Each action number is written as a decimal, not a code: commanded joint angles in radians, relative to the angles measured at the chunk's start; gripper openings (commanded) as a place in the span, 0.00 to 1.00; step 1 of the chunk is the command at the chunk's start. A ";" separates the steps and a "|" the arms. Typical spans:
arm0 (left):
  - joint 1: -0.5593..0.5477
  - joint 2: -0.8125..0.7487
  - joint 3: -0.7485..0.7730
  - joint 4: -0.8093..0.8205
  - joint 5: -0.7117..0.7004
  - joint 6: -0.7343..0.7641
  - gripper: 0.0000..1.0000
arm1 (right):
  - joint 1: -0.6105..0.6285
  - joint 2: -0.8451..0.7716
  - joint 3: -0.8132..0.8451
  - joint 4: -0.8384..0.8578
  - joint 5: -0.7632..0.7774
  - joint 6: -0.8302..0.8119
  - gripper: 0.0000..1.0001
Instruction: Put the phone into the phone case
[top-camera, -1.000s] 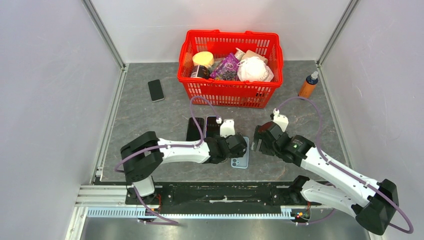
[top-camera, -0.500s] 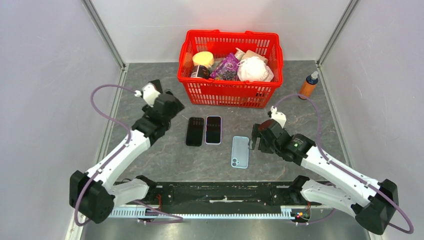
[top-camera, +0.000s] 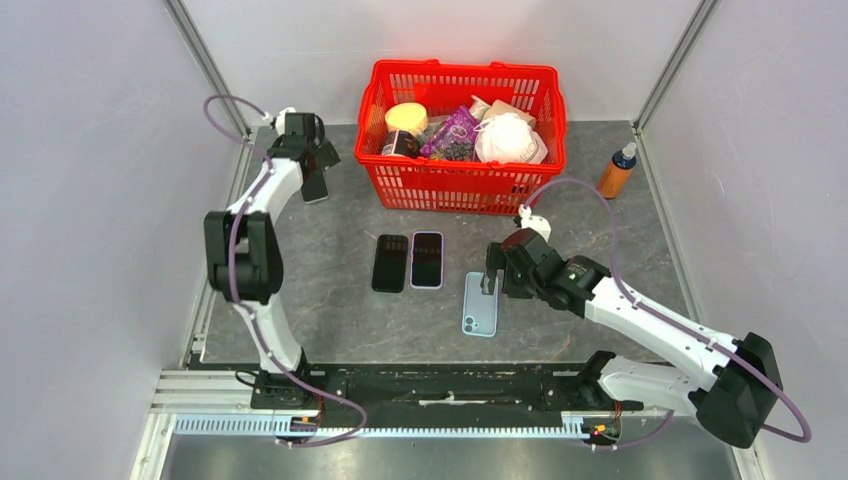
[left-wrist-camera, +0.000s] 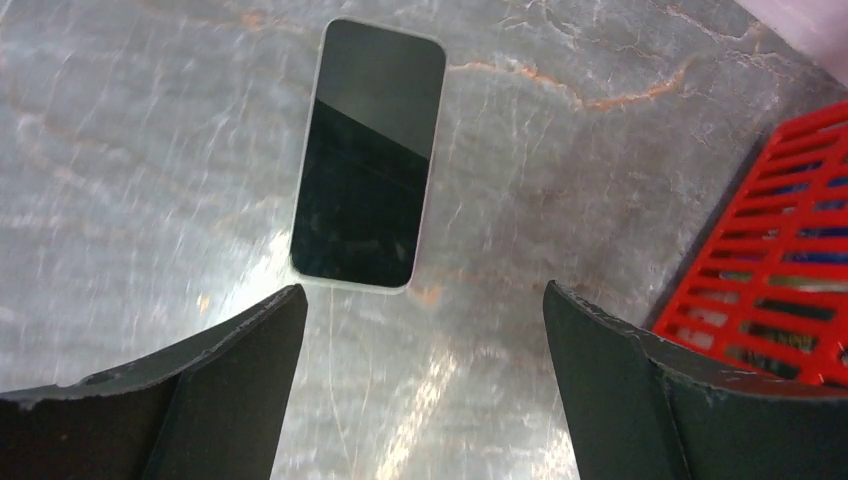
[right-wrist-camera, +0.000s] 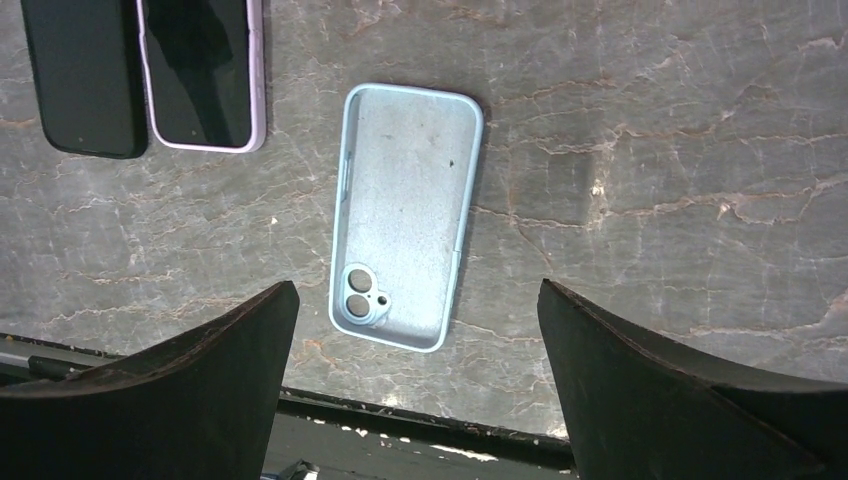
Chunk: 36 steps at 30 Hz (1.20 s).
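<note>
Two claws, both spread wide & holding nothing: left claw (left-wrist-camera: 420, 290) w/ phone (left-wrist-camera: 368, 155) flat on desk (left-wrist-camera: 600, 150) just ahead of tips; right claw (right-wrist-camera: 417, 285) w/ pale-blue phone case (right-wrist-camera: 408, 200) flat btwn its tips.

The overhead view is lit brightly and evenly from above, and only soft shadows are cast on the table (top-camera: 330, 300). In the left wrist view its surface is washed by glare and smeared by blur, and a pale reflection is carried across the phone (left-wrist-camera: 366, 155). The right wrist view is rendered sharp.
</note>
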 joint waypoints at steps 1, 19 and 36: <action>0.026 0.155 0.193 -0.097 0.073 0.184 0.93 | -0.005 0.014 0.054 0.051 -0.013 -0.043 0.97; 0.050 0.472 0.491 -0.282 0.068 0.276 0.94 | -0.036 0.131 0.094 0.100 -0.091 -0.106 0.97; 0.060 0.504 0.511 -0.315 0.010 0.258 0.94 | -0.053 0.172 0.076 0.135 -0.135 -0.104 0.97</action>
